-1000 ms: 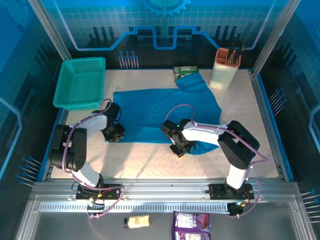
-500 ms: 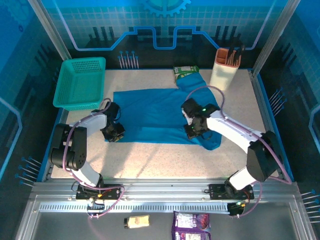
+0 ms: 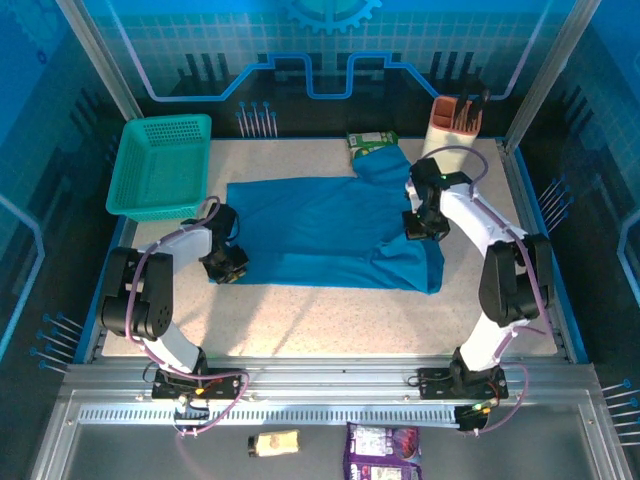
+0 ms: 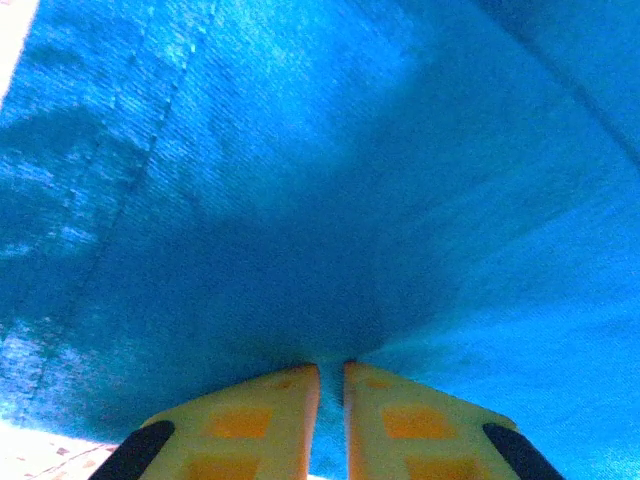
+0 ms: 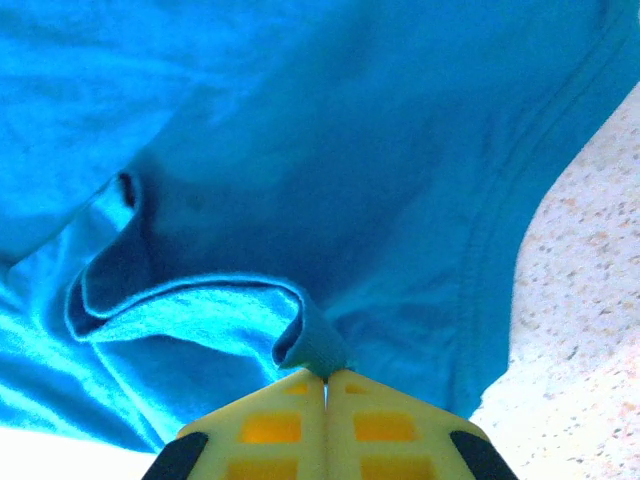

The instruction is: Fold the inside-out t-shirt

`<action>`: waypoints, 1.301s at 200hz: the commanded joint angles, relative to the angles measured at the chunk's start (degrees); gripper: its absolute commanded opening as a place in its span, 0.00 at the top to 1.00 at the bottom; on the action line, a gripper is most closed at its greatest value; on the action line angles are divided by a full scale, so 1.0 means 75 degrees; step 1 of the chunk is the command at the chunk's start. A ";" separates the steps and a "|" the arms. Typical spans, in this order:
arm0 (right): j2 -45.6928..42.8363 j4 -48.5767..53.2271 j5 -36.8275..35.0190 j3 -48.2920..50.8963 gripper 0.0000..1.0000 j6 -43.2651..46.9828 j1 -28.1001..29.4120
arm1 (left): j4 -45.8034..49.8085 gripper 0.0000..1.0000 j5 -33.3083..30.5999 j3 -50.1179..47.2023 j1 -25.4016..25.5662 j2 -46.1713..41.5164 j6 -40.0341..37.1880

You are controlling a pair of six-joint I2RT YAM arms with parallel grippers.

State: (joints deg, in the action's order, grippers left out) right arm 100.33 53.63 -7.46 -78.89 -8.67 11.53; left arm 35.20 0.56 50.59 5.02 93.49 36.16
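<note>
**A:** Where is the t-shirt right now?

**B:** The t-shirt (image 3: pixel 310 225) lies spread across the middle of the worktop (image 3: pixel 330 315), mostly flat. One sleeve reaches toward the far edge, just beside a green packet (image 3: pixel 371 141). The near right part is rumpled into a darker flap.

**A:** And your left tool?

**B:** My left tool (image 3: pixel 228 268) sits low at the shirt's near left corner, just over the cloth. From the wrist, my two yellow fingers (image 4: pixel 275 410) almost meet, with a thin strip of blue between them, and the cloth fans out from the tips.

**A:** The right one?

**B:** My right tool (image 3: pixel 420 228) is at the shirt's right side, grasping the cloth. Its fingers (image 5: pixel 385 420) are pressed together, nipping a small raised curl of cloth at the tips. A stitched hem runs just to the right of it, with speckled worktop beyond.

**A:** Anything else around?

**B:** A teal basket (image 3: pixel 160 165) stands at the far left corner, apart from the shirt. A white holder (image 3: pixel 448 140) stands at the far right, near the sleeve.
</note>
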 commanded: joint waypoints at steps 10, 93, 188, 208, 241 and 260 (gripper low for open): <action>0.0523 0.0136 -0.0076 -0.0461 1.00 0.0291 -0.0350 | 0.0169 0.84 -0.0365 -0.0227 -0.0175 0.0214 -0.0135; 0.1058 -0.0913 -0.0231 -0.0643 0.99 0.0267 -0.1260 | 0.0133 0.84 -0.0314 -0.0370 -0.0223 0.0050 -0.0135; -0.1098 -0.1074 0.1719 0.1641 0.51 -0.0676 -0.1543 | 0.0417 0.83 -0.0360 -0.0088 -0.0232 -0.0511 -0.0175; -0.1144 -0.1214 0.2169 0.2121 0.44 -0.0752 -0.1538 | 0.0463 0.83 -0.0390 -0.0031 -0.0247 -0.0393 -0.0239; -0.1125 -0.1755 0.2803 0.2733 0.38 -0.0878 -0.1543 | 0.0307 0.82 -0.0147 -0.0083 -0.0411 -0.0153 -0.0298; -0.0949 -0.2048 0.3356 0.3009 0.39 -0.1119 -0.1567 | 0.0128 0.82 0.0195 -0.0230 -0.0656 -0.0033 -0.0275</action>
State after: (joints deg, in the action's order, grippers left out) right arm 91.90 42.50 10.39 -58.57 -14.37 0.51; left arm 36.42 -0.73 49.67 2.48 91.77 35.40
